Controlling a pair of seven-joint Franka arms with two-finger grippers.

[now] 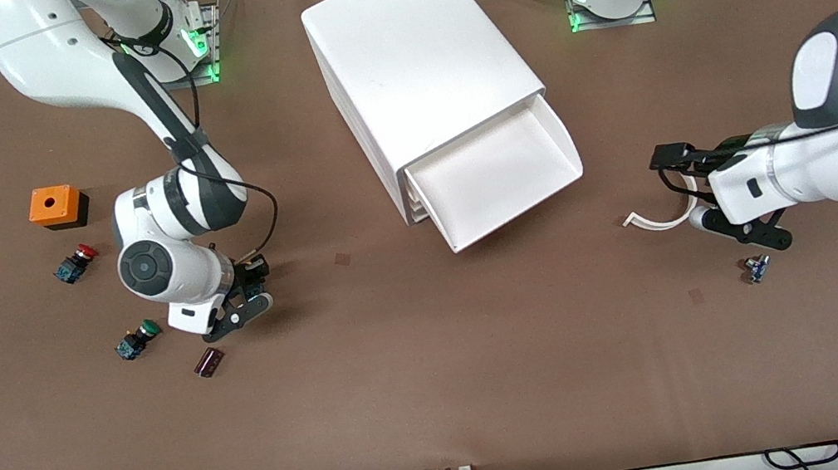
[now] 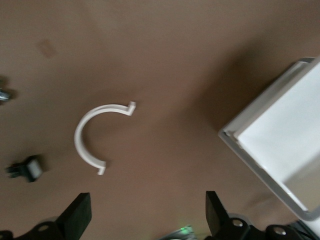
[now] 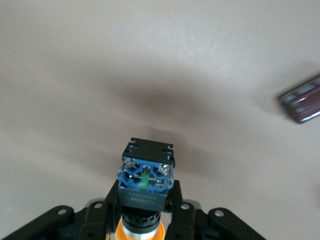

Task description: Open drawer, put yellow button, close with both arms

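The drawer [image 1: 498, 176] stands pulled out of the cabinet [image 1: 418, 67], its open tray facing the front camera and slanted toward the left arm's end of the table. The tray looks bare inside.

The right gripper [image 1: 248, 296] hangs just above the table at the right arm's end, and its fingers are clamped on the yellow button [image 3: 145, 187]. In the right wrist view the button sits between the pads with its black-and-blue body pointing away from the wrist and its orange cap tucked back toward the palm (so the long axis runs along the fingers). A green button [image 1: 137, 340], a red button [image 1: 75, 264], an orange box [image 1: 55, 207] and a small dark part [image 1: 209, 361] lie around it on the table.

The relation that matters: the drawer lies from the held button toward the middle of the table, well apart, so the carry likely runs sideways and over the sloped lip.

The left gripper [image 1: 746, 229] moves high near the drawer's other flank, fingers spread wide with nothing between them, over a white clip [image 2: 97, 137]. It is the nearer arm to the drawer.
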